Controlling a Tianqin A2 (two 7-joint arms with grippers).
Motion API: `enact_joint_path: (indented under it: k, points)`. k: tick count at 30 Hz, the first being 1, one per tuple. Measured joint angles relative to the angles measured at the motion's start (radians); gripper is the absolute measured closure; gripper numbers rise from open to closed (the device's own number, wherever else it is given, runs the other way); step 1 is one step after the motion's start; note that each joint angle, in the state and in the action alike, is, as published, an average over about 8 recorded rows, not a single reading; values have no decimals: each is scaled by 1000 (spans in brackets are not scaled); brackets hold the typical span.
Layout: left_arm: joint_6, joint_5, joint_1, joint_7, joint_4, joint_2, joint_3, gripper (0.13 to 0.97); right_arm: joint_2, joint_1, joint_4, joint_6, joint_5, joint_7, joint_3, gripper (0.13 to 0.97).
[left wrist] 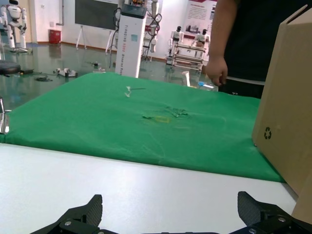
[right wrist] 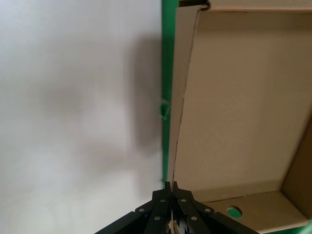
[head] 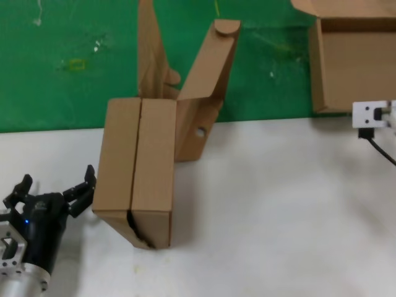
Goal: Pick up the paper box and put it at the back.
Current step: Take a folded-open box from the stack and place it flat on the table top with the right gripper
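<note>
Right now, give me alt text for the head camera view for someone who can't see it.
A brown cardboard box stands on the white table beside the open left gripper. A second box with raised flaps straddles the edge of the green mat behind it. A third, open box lies on the mat at far right.

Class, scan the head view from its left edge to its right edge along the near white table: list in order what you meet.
Black left claw → closed brown cardboard box standing on end → open brown cardboard mailer box with raised lid → shallow open brown cardboard box, right claw gripping its wall.
</note>
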Motion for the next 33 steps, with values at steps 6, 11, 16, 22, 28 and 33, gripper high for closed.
enact_joint_path:
  k: [6,11,16,22,28,33]
  points:
    - [6,-4,-5,10,18,0,-10,132,-85,25,-157,138,-137,45,-20,946]
    - [8,-4,-8,15,27,0,-16,132,-148,31,-255,231,-219,82,-21,946]
    - [10,-3,-11,17,31,-1,-20,132,-193,24,-316,286,-268,99,-16,946]
    - [11,-2,-11,15,30,-1,-24,132,-232,13,-367,331,-304,109,-6,946]
    - [13,2,-11,11,28,-2,-28,132,-259,9,-405,370,-332,115,9,942]
    - [13,5,-10,8,25,-2,-31,132,-271,5,-413,388,-344,109,24,924]
